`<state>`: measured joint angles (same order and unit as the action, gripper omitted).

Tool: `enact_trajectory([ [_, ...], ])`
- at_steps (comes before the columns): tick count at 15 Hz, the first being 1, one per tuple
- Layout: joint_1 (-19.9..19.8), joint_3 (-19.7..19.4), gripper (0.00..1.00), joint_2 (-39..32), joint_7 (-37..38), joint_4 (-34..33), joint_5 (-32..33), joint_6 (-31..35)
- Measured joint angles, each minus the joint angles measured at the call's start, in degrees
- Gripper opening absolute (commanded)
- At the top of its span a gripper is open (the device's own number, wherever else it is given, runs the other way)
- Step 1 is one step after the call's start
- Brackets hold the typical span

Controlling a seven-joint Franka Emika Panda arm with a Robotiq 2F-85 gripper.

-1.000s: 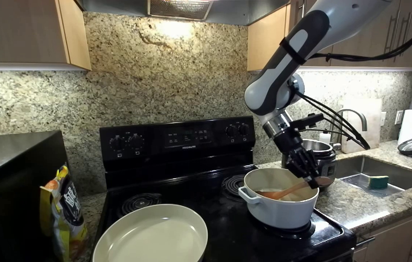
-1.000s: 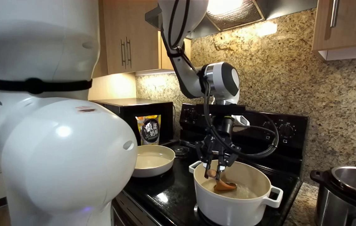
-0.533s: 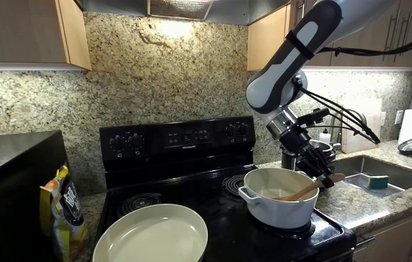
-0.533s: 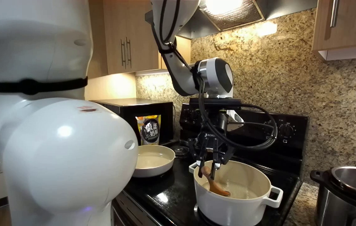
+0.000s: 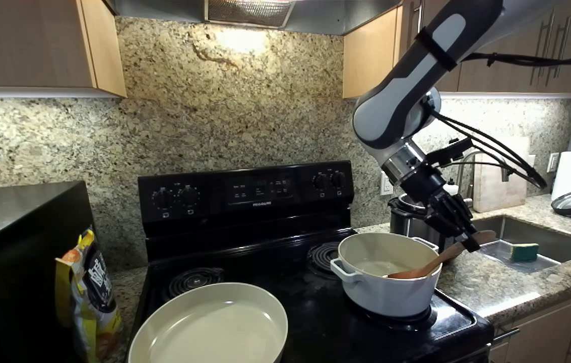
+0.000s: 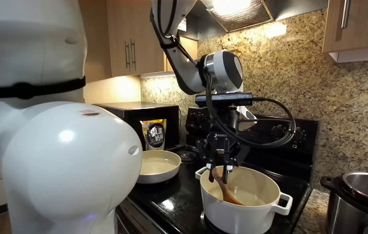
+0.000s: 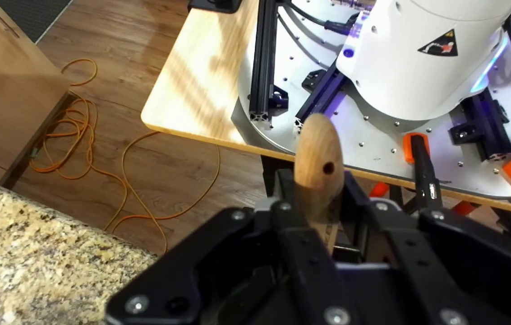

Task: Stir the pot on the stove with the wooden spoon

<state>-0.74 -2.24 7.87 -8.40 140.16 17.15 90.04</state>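
Stroke of the wooden spoon point(image 5: 439, 260), probably one pass of a stir: the pincer point(image 6: 218, 177), clamped firmly on it, has shifted within the last second toward the sink point(image 5: 562, 244), while the spoon's lower end lies inside the white pot point(image 5: 390, 298) on the stove point(image 5: 310, 310).

Pot point(image 6: 235, 216) is wht outside, cream inside; stove point(image 5: 315, 315) is blk. Wooden spoon point(image 6: 226, 191): orange-brn. Gripper point(image 6: 218, 178): blk w/ silver bits. Arm point(image 5: 383, 116): wht & dk gry. Backsplash point(image 5: 235, 116): speckled tan, cream, dk brn. Bag point(image 6: 154, 135): yel & blk w/ wht lettering. Sponge point(image 5: 524, 253): yel & grn. Floor point(image 7: 115, 90): brn w/ wood grain.
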Motion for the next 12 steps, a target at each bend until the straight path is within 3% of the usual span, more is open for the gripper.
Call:
enact_trajectory([
  [6,0.08,0.17,0.07,-3.03,7.21,-0.88,0.01,4.79],
  [12,0.9,1.85,0.07,-6.36,8.23,-3.12,-0.01,5.21],
])
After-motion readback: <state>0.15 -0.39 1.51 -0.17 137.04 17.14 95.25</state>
